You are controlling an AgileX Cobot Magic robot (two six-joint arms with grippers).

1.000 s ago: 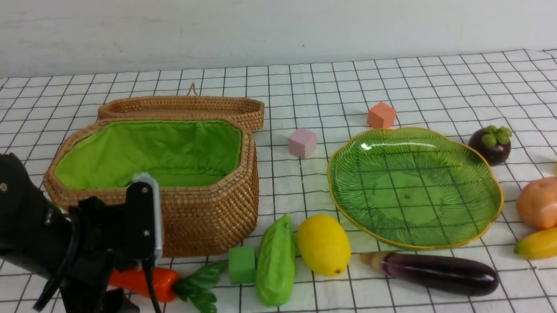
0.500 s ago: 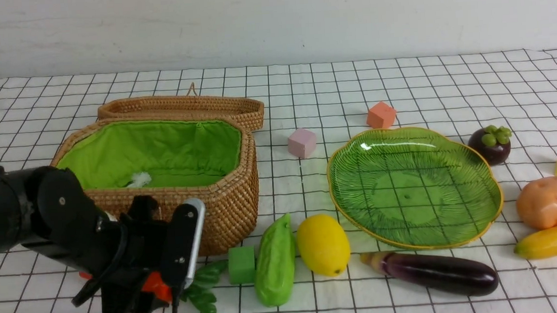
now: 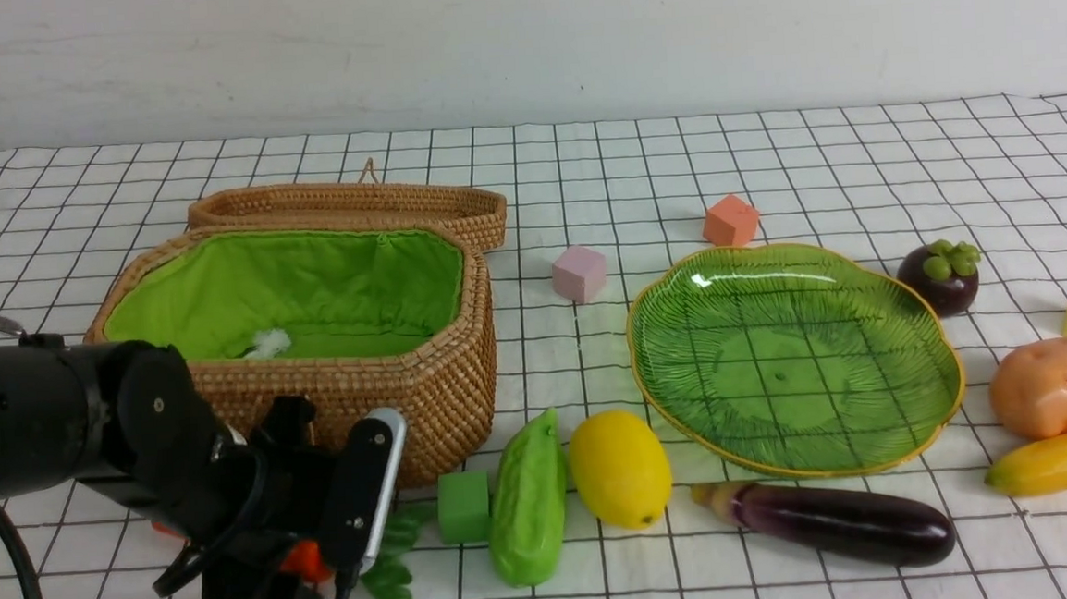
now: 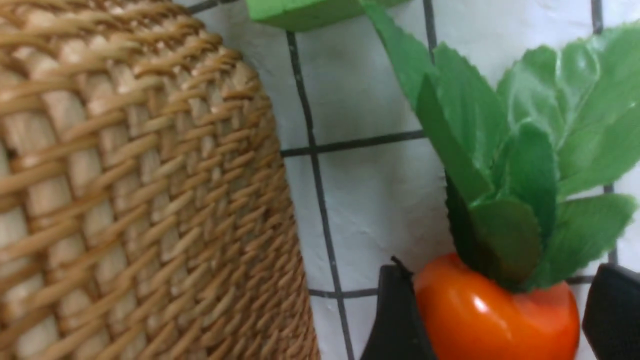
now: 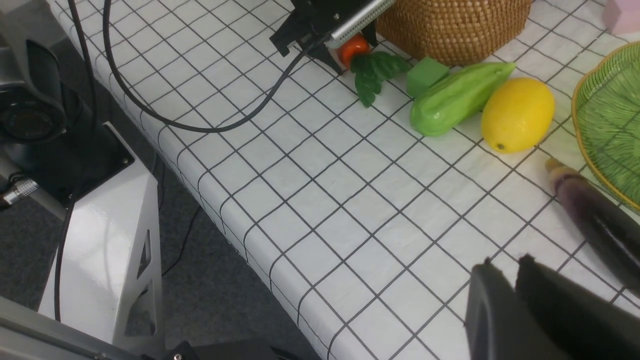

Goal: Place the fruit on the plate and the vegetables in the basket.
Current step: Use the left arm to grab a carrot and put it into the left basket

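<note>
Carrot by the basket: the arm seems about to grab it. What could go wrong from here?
1. The left tool straddles the carrot only at its rounded, glossy top end, right by the leaves, so the carrot might squirt out as the tool closes.
2. The basket wall stands close beside them, so lifting could knock the carrot or the tool against it.

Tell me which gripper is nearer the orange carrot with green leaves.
Left. The left gripper straddles the carrot; the right gripper hovers apart, nearer the dark purple eggplant.
</note>
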